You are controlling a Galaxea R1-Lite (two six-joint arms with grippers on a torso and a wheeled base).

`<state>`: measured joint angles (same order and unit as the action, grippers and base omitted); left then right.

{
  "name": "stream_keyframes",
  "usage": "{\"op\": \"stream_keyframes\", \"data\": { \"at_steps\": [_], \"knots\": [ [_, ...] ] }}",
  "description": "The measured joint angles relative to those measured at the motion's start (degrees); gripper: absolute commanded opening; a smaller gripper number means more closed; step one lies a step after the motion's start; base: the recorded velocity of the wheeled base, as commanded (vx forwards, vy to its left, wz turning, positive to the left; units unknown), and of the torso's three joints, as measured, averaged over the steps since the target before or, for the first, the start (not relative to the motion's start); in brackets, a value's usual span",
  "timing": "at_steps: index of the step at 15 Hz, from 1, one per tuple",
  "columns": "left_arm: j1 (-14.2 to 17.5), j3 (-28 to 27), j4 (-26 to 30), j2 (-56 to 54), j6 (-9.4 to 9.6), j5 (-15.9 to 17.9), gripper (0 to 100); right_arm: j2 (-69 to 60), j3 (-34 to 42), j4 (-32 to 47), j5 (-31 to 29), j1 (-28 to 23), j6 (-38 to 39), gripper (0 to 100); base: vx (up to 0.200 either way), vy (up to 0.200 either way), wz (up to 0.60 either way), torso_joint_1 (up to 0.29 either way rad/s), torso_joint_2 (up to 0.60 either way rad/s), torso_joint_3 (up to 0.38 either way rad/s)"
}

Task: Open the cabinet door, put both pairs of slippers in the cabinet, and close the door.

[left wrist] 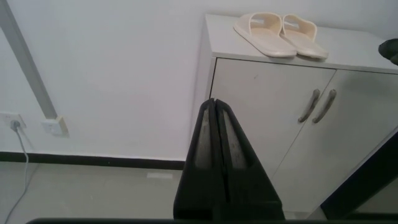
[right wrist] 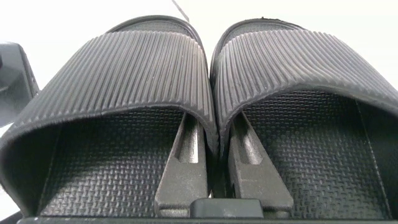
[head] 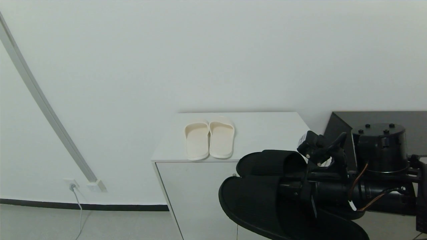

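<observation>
Clamping the black slippers [right wrist: 130, 68] together, your right gripper [right wrist: 212, 127] holds both; your left gripper [left wrist: 214, 104] is closed, empty. Cabinet [left wrist: 261, 106] shut, cream slippers [left wrist: 280, 34] on top.

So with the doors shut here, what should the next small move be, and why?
Probably bring the left gripper, shut and empty, to the door handles: the cabinet doors are closed, and the right gripper is occupied holding the black slippers.
</observation>
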<state>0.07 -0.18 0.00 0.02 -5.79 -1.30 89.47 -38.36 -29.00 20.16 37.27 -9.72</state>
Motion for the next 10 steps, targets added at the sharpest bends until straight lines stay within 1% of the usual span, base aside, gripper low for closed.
{"op": "stream_keyframes", "data": {
  "at_steps": [7, 10],
  "knots": [
    [0.0, 0.0, 0.0, 0.0, 0.1, 0.0, 0, -0.05, 1.22, -1.11, 0.37, 0.38, -0.1, 0, 0.0, 0.0, 0.0, 0.0, 0.0, 0.0],
    [-0.05, 0.02, 0.0, 0.0, 0.05, 0.02, 0, -0.02, 2.12, -2.77, 0.85, 0.6, -0.29, 0, 0.0, 0.0, 0.0, -0.139, 0.32, 0.175]
  ]
}}
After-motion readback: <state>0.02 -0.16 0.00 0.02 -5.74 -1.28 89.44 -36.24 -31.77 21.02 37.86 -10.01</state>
